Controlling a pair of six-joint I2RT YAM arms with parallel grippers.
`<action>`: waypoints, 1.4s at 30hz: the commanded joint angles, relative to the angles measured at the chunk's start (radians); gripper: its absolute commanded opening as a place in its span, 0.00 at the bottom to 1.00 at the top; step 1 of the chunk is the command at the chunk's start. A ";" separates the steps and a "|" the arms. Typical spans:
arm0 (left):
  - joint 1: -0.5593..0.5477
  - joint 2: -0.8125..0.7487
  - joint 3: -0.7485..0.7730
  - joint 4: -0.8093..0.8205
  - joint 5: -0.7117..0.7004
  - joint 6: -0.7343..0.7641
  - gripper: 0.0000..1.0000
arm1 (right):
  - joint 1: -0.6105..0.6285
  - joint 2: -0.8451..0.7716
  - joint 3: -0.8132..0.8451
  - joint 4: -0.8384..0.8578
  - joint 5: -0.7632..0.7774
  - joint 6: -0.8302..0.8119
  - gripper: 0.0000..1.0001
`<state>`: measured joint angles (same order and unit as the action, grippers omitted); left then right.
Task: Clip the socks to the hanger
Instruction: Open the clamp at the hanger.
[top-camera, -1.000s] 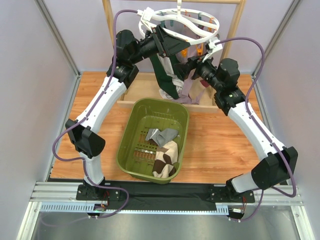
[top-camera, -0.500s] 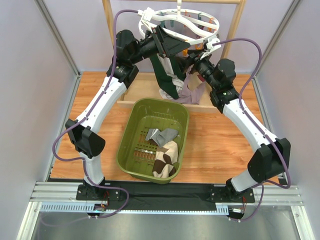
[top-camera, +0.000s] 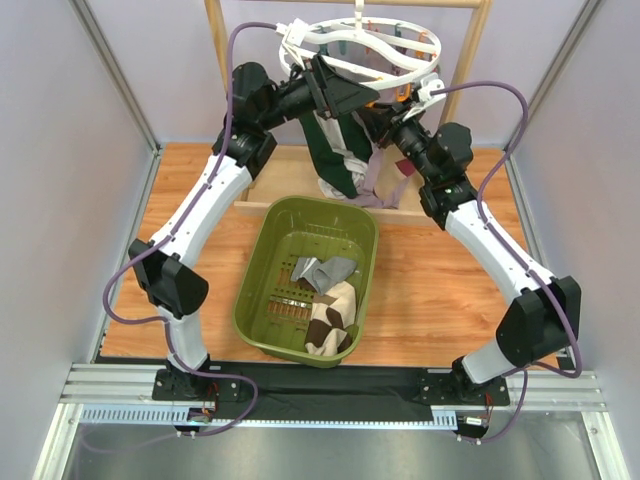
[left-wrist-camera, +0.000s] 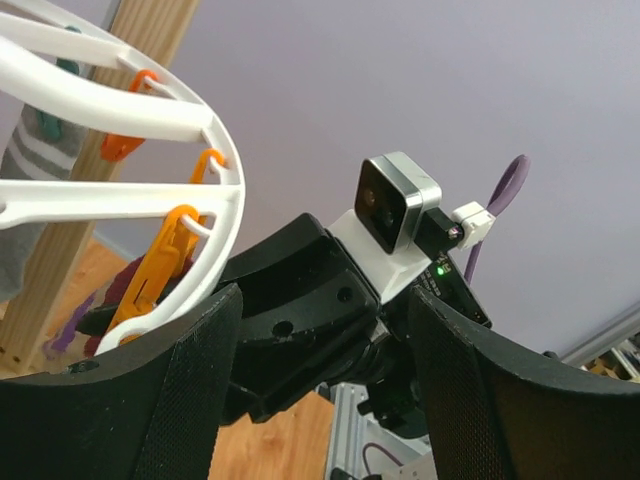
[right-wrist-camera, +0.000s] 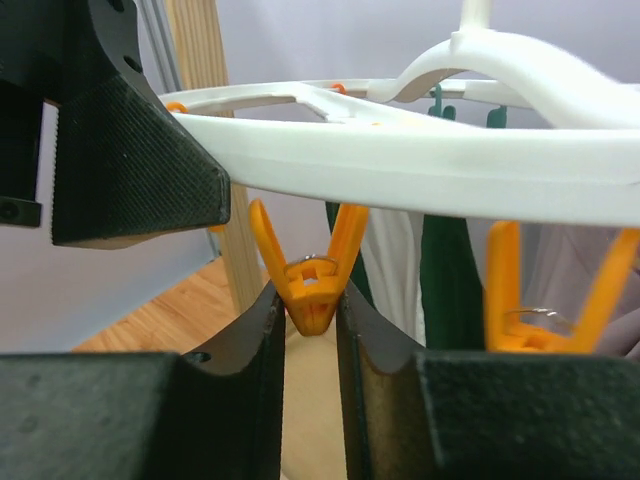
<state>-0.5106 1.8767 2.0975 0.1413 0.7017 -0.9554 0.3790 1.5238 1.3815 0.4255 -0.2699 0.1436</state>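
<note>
The white ring hanger (top-camera: 358, 30) hangs from the wooden rack with a dark green sock (top-camera: 330, 150) and a lilac-grey sock (top-camera: 385, 180) clipped under it. My right gripper (right-wrist-camera: 310, 320) is shut on the lower end of an orange clip (right-wrist-camera: 308, 285) below the hanger's rim (right-wrist-camera: 400, 165). My left gripper (left-wrist-camera: 322, 305) is open and holds nothing; one of its fingers (right-wrist-camera: 130, 150) rests against the ring (left-wrist-camera: 120, 110). A grey striped sock (top-camera: 322, 272) and an argyle sock (top-camera: 333, 318) lie in the basket.
The olive-green slotted basket (top-camera: 258, 270) stands mid-table in front of the rack's wooden base (top-camera: 290, 180). The rack's posts (top-camera: 215, 40) rise on both sides of the hanger. A second orange clip (right-wrist-camera: 520, 300) hangs right of the held one. The two wrists are close together.
My right gripper moved up to the hanger's rim and closed on the orange clip. The left arm and the socks in the basket stayed put.
</note>
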 joint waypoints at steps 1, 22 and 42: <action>0.006 -0.070 -0.031 0.014 -0.002 0.003 0.75 | -0.003 -0.063 -0.015 0.067 -0.002 0.036 0.16; 0.004 -0.248 -0.335 0.231 0.007 0.000 0.77 | -0.104 -0.093 0.232 -0.369 -0.445 0.431 0.00; -0.016 -0.076 -0.215 0.360 -0.074 -0.083 0.77 | -0.155 -0.033 0.241 -0.283 -0.600 0.614 0.00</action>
<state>-0.5194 1.7710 1.8252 0.4671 0.6460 -1.0176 0.2199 1.4899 1.6001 0.1131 -0.8124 0.7097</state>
